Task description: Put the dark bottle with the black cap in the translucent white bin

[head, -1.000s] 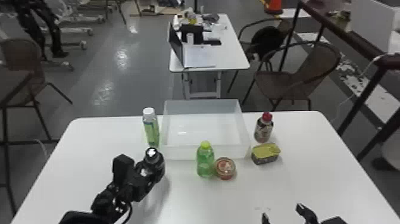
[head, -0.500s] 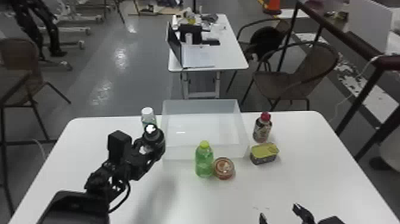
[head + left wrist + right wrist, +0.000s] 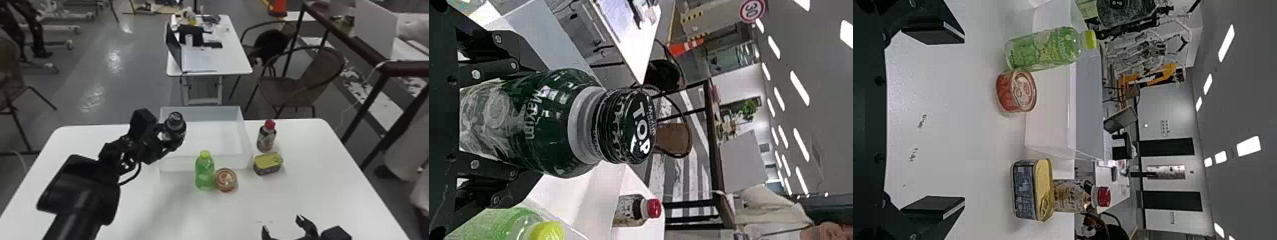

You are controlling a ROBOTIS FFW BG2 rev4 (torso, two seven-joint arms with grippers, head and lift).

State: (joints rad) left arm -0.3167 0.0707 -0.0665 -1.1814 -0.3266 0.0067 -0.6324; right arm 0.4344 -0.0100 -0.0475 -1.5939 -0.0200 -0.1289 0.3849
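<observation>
In the head view my left gripper (image 3: pixel 161 137) is raised over the left wall of the translucent white bin (image 3: pixel 245 140), holding the dark bottle (image 3: pixel 176 126) upright. The left wrist view has the gripper (image 3: pixel 494 120) shut around the lower body of the dark bottle (image 3: pixel 554 125), black cap clear of the fingers. My right gripper (image 3: pixel 282 228) is parked near the table's front edge in the head view; in the right wrist view the gripper (image 3: pixel 933 120) stands open with nothing between its fingers.
A green bottle (image 3: pixel 204 172) and a round can (image 3: pixel 225 179) stand before the bin's front wall. Right of it are a yellow-topped can (image 3: pixel 268 163) and a red-capped bottle (image 3: pixel 267 136). The white table (image 3: pixel 134 204) extends in front.
The left arm has lifted the dark bottle and carried it forward and rightward, from the table in front of the bin's left side to over the bin's left edge. The right arm stays put.
</observation>
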